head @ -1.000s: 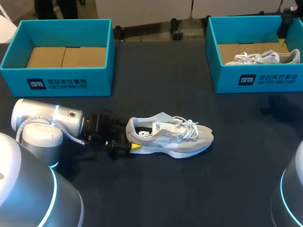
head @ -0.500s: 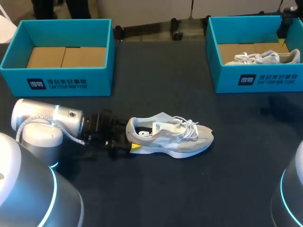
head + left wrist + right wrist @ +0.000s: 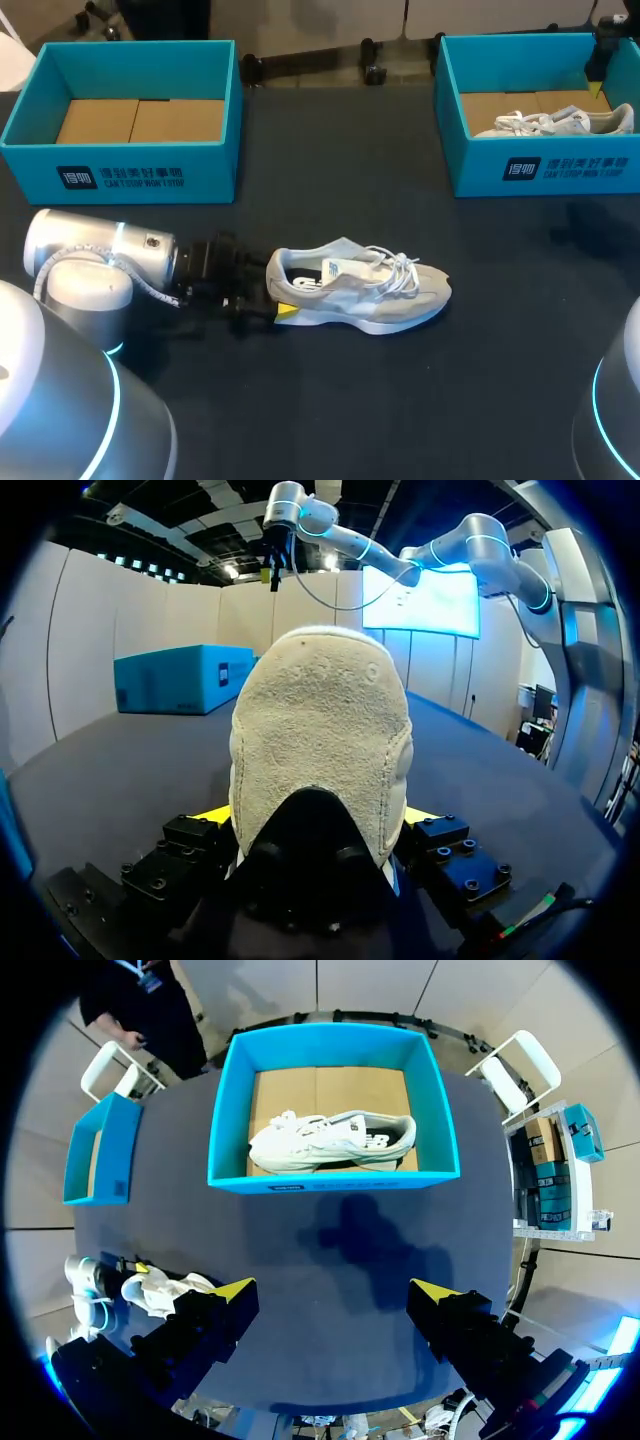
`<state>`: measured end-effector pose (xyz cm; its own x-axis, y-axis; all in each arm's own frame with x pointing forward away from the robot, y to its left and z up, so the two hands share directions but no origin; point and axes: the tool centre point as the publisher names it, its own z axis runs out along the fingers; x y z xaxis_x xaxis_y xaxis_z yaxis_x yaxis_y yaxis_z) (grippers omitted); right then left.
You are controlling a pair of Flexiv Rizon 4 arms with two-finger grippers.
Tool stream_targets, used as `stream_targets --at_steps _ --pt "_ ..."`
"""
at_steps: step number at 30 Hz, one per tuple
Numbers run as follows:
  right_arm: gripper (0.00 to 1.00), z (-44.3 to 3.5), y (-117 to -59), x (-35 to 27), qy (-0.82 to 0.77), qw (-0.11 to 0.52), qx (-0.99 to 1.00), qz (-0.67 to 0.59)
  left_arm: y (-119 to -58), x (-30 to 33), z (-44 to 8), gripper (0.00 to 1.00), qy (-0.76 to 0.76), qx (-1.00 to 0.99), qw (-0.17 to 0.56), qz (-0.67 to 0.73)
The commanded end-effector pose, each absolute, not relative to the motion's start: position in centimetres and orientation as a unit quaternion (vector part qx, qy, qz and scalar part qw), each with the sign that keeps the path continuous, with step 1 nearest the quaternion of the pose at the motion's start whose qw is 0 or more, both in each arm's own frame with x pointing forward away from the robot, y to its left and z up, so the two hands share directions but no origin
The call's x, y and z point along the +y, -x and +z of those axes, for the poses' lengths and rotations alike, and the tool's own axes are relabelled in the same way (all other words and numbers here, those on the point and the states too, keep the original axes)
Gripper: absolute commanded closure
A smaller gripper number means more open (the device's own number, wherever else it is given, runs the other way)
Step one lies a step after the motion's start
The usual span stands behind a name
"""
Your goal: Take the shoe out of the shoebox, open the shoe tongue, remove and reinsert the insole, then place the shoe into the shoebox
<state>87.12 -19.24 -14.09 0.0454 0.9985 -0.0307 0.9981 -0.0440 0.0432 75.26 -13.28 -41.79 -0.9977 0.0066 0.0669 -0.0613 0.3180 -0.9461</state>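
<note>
table (image 3: 330, 400): dark top, and we log everything on it below.

left arm (image 3: 95, 260): comes in low from the left and lies nearly flat along the table, pointing at the shoe's heel.

left box (image 3: 215, 120): teal, open, at the far left, with its brown cardboard floor showing. right box (image 3: 455, 120): same kind, at the far right, well apart from the first. each front wall carries a dark label (image 3: 77, 178) with white print beside it, which we do not transcribe.

shoe (image 3: 370, 290): pale grey and white. it stands on its sole on the table between the boxes and nearer us, outside both, toe to the right. its white laces (image 3: 400, 268) are loose. a white tag (image 3: 335, 268) with dark print sits at the tongue, too small for us to read.

second shoe (image 3: 330, 1140): lies inside the right box.

left gripper (image 3: 315, 815): clamped on the shoe's heel, a yellow tip against each side. the heel blocks most of its view.

right gripper (image 3: 335, 1295): high over the table just in front of the right box, fingers wide apart and holding nothing.
</note>
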Motion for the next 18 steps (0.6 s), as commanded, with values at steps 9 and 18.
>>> stream_targets --at_steps 9,18 --pt "0.0 -12.7 -86.6 -16.7 -0.726 0.062 0.685 0.005 -75.0 -13.3 -41.8 1.0 -0.018 -0.811 0.028 0.584" --pt "0.0 -11.1 -85.0 -11.9 -0.738 0.071 0.671 0.028 -75.0 -13.3 -41.8 1.0 -0.018 -0.811 0.028 0.584"
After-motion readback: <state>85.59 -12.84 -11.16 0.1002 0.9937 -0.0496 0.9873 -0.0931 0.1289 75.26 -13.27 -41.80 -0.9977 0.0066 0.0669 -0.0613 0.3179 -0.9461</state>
